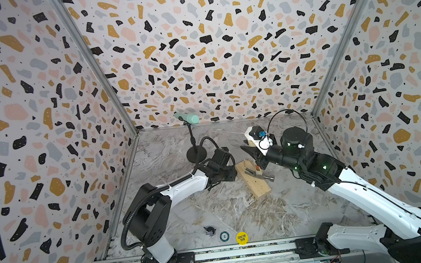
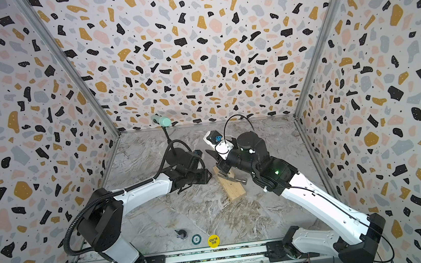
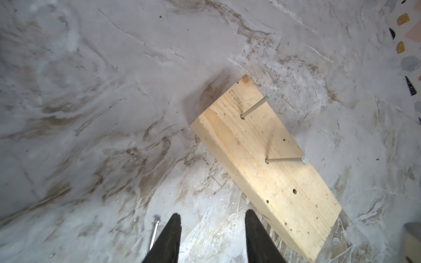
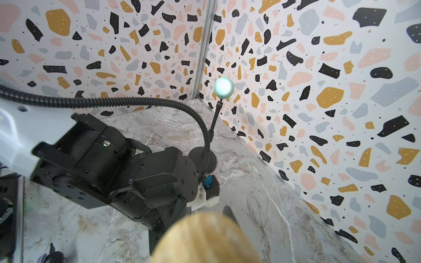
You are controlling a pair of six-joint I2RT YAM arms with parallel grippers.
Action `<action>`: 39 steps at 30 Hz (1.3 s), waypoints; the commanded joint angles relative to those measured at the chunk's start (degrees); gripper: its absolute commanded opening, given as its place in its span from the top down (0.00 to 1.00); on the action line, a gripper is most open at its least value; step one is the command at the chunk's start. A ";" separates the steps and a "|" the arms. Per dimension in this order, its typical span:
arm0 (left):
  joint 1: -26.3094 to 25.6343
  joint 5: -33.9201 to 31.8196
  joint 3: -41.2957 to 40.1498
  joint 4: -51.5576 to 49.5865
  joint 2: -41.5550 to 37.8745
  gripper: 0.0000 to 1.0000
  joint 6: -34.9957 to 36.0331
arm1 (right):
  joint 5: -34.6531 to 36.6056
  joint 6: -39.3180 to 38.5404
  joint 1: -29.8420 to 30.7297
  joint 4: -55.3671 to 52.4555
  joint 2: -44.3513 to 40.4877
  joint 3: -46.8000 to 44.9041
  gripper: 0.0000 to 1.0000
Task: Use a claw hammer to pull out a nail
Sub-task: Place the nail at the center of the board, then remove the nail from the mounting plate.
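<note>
A pale wood block (image 1: 254, 186) (image 3: 268, 164) lies mid-table. Two grey nails (image 3: 255, 106) (image 3: 284, 160) stand in its top. Another nail (image 3: 155, 230) lies loose on the table, just beside one finger (image 3: 169, 236) of my left gripper (image 3: 213, 219). That gripper is open and empty, and in both top views it (image 1: 235, 174) (image 2: 209, 176) sits at the block's left edge. My right gripper (image 1: 255, 157) (image 2: 219, 161) (image 4: 193, 225) is shut on the claw hammer's wooden handle (image 4: 205, 239). The steel head (image 1: 260, 176) (image 2: 232, 179) hangs in the air, off the block.
A mint-headed lamp (image 1: 189, 118) on a black stand (image 1: 195, 153) stands at the back, behind my left arm. A yellow chip (image 1: 241, 237), a green chip (image 1: 224, 236) and a small dark object (image 1: 209, 231) lie near the front rail. Patterned walls enclose three sides.
</note>
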 commanded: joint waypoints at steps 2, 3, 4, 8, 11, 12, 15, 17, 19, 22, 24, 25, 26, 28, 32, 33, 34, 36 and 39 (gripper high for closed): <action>0.39 2.15 1.83 2.64 2.21 0.57 -1.96 | -2.96 -2.60 -2.15 2.94 -0.99 3.81 1.00; 0.39 2.42 1.94 3.03 2.67 0.56 -2.19 | -3.41 -2.48 -2.70 2.92 -0.75 3.80 1.00; 0.48 2.79 2.09 3.59 3.14 0.56 -2.55 | -3.90 -2.25 -3.31 2.84 -0.73 3.81 1.00; 0.59 3.60 2.76 4.73 4.90 0.56 -3.44 | -5.61 -1.90 -5.59 1.77 -0.15 3.95 1.00; 0.83 4.05 2.86 5.80 5.77 0.56 -4.03 | -6.48 -1.49 -7.16 0.32 0.60 4.71 1.00; 0.91 4.23 2.89 6.13 6.04 0.56 -4.19 | -6.50 -1.18 -7.56 0.11 0.89 4.83 1.00; 1.17 5.11 3.53 7.03 7.13 0.56 -4.88 | -7.01 0.42 -9.12 -0.46 2.03 4.89 1.00; 1.27 5.67 3.98 7.61 7.94 0.56 -5.32 | -7.58 0.85 -9.61 -0.59 2.43 4.60 1.00; 1.36 5.79 4.32 8.00 8.55 0.56 -5.46 | -7.68 0.94 -9.78 -0.48 2.53 4.24 1.00; 1.45 5.98 4.81 8.23 9.57 0.57 -5.55 | -7.93 1.02 -10.25 -0.29 2.53 3.81 1.00; 1.51 6.29 5.04 8.63 10.16 0.57 -5.78 | -7.87 1.04 -10.47 -0.29 2.71 3.47 1.00; 1.53 6.35 5.15 8.72 10.53 0.58 -5.79 | -7.81 1.16 -10.56 -0.43 2.83 3.38 1.00; 1.51 6.48 5.19 8.70 10.92 0.58 -5.89 | -7.75 1.36 -10.66 -0.51 2.97 3.42 1.00; 1.53 6.48 5.35 8.81 11.39 0.59 -5.96 | -7.81 1.45 -10.73 -0.61 3.36 3.38 1.00; 1.53 6.84 5.53 9.15 12.55 0.63 -6.14 | -7.68 1.41 -10.85 -0.94 4.10 3.52 1.00; 1.53 6.90 5.53 9.31 12.77 0.63 -6.18 | -7.70 1.44 -10.80 -0.96 4.18 3.47 1.00; 1.53 7.03 5.53 9.45 12.96 0.64 -6.23 | -7.73 1.45 -10.91 -0.93 4.27 3.46 1.00; 1.53 7.03 5.53 9.38 13.31 0.65 -6.30 | -7.72 1.40 -10.98 -0.87 4.54 3.51 1.00; 1.54 7.03 5.10 9.64 13.63 0.67 -6.36 | -7.71 1.43 -11.26 -0.83 4.91 3.45 1.00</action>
